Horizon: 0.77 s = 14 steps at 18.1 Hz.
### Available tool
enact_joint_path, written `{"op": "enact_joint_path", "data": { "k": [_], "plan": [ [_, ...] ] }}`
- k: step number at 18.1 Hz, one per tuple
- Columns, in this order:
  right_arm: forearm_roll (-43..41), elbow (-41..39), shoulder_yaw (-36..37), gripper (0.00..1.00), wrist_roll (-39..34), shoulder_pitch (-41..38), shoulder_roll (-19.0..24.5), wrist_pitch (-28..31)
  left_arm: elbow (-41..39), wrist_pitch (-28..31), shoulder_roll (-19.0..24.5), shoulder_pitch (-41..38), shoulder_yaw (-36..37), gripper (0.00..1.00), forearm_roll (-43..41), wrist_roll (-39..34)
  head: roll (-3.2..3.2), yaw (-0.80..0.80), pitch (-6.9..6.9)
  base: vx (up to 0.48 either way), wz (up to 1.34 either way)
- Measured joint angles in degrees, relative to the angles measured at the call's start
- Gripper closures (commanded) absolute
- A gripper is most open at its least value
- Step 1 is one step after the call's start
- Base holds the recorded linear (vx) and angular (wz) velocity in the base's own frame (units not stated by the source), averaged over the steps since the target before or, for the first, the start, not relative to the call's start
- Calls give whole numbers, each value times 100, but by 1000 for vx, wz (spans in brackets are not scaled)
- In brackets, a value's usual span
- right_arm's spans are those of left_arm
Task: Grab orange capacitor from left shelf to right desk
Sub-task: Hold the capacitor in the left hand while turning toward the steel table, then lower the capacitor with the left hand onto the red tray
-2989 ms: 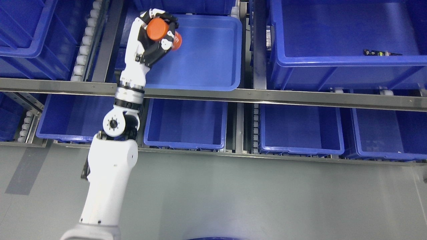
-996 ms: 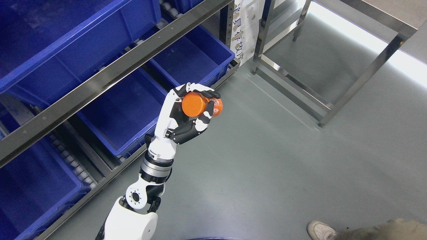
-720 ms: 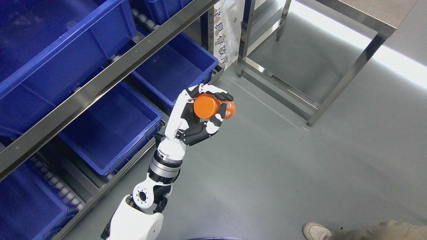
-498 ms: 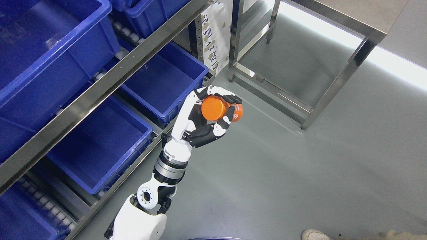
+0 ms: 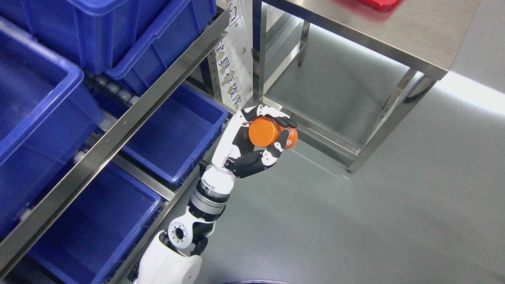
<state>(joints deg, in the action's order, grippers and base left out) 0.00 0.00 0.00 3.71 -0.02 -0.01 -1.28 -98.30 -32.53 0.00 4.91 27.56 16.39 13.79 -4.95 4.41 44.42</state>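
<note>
My left hand (image 5: 263, 136) is shut on the orange capacitor (image 5: 268, 132), a short orange cylinder with white print on its side. I hold it in the air over the grey floor, near the middle of the head view. It hangs between the shelf (image 5: 118, 130) on the left and the steel desk (image 5: 378, 35) at the upper right. The capacitor is below and left of the desk top, close to the desk's lower crossbar. My right arm is out of the picture.
Blue bins (image 5: 173, 134) fill the shelf's tiers on the left. A printed white sign (image 5: 230, 75) hangs on the shelf's end post. The steel desk's legs (image 5: 378, 126) and low bars stand just right of my hand. A red object (image 5: 378, 3) lies on the desk top, cut off by the picture's top edge.
The camera has swung right, so the shelf slides off to the left and the desk top comes into view. My left hand has kept its grip on the capacitor. The person's shoe has left the picture.
</note>
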Motion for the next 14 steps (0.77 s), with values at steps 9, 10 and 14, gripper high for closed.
{"op": "enact_joint_path", "data": {
  "k": [9,10,14],
  "plan": [
    [0,0,0,0,0,1,0,0,11,708,0,653,176,98,4,14,0,0,0,347,-262],
    [0,0,0,0,0,2,1,0,42,887,0,847,210,98,6,2,0,0,0,349,-271],
    [0,0,0,0,0,2,2,0,349,1570,0,1747,314,98,13,-71,0,0,0,333,-199]
  ]
}}
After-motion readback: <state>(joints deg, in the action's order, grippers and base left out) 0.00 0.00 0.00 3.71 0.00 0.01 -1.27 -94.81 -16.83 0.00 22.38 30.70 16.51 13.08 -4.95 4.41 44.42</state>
